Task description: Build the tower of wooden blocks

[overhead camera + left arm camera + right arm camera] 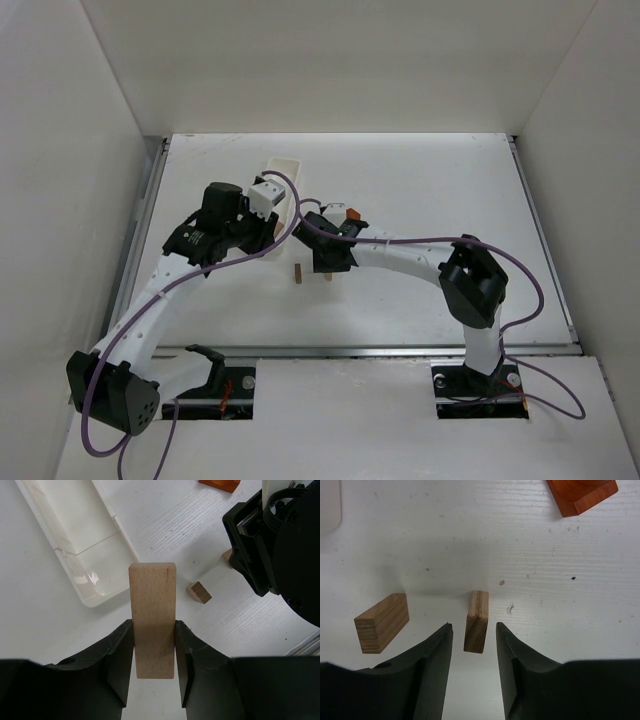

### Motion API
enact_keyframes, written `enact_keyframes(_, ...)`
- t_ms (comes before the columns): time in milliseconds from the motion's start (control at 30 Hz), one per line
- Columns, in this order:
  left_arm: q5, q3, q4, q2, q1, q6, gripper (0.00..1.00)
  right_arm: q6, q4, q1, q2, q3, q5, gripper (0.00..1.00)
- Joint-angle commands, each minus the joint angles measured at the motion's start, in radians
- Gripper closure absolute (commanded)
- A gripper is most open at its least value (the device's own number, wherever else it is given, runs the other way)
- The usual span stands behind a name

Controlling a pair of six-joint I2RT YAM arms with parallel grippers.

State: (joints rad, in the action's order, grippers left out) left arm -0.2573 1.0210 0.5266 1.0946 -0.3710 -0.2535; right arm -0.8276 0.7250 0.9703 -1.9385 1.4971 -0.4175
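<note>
The tower is at the stage of posts and beam. The right claw (473, 626) hangs open over the bench (545, 580), its jaws either side of one small upright (477, 609) with a gap showing on both sides, so it grips nothing. The other upright (381, 622) stands off to that claw's left as its camera sees it, clear of the fingers. The orange roof piece (582, 495) lies ahead and to the right.

The left claw (153, 625) is closed on the long block (152, 592), pinched across its width, with most of its length sticking out past the fingertips. The white tray (75, 545) lies ahead of this claw to its left. The right arm (285, 545) is ahead to its right.

By my judgement the next move calls for the right claw to lift straight up and back away without brushing its upright. The left claw must then carry the long block over, level it and rest its ends on both tops. The uprights look easy to tip, so a light, square touch is needed
</note>
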Motion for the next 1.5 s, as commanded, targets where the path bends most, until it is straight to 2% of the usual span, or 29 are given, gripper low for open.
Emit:
enact_keyframes(0,-0.011,-0.007,-0.023,-0.033,0.004,-0.004,1.0,0.007,-0.022,0.008,-0.005,0.031,0.005,0.54)
enact_keyframes(67,-0.011,-0.007,-0.023,-0.033,0.004,-0.004,1.0,0.007,-0.033,0.008,0.006,0.031,0.005,0.54)
enact_keyframes(133,-0.011,-0.007,-0.023,-0.033,0.004,-0.004,1.0,0.016,-0.033,0.008,0.015,0.022,0.005,0.61)
enact_keyframes(300,-0.011,-0.007,-0.023,-0.033,0.004,-0.004,1.0,0.016,-0.042,0.008,0.015,0.022,0.025,0.68)
enact_keyframes(633,-0.011,-0.007,-0.023,-0.033,0.004,-0.004,1.0,0.016,-0.042,0.008,0.006,0.022,0.025,0.74)
enact_keyframes(833,-0.011,-0.007,-0.023,-0.033,0.004,-0.004,1.0,0.016,-0.042,0.008,0.006,0.022,0.016,0.55)
enact_keyframes(967,-0.011,-0.007,-0.023,-0.033,0.004,-0.004,1.0,0.016,-0.042,0.008,0.015,0.022,0.016,0.5)
enact_keyframes(1167,-0.011,-0.007,-0.014,-0.033,0.004,-0.013,1.0,0.016,-0.033,0.008,0.073,0.032,-0.015,0.49)
enact_keyframes(1400,-0.011,0.013,-0.004,-0.013,0.004,-0.039,1.0,-0.002,-0.024,-0.027,0.223,-0.032,-0.024,0.47)
enact_keyframes(1467,-0.058,0.042,-0.004,-0.003,0.004,-0.059,1.0,-0.002,-0.024,-0.06,0.291,-0.055,-0.024,0.47)
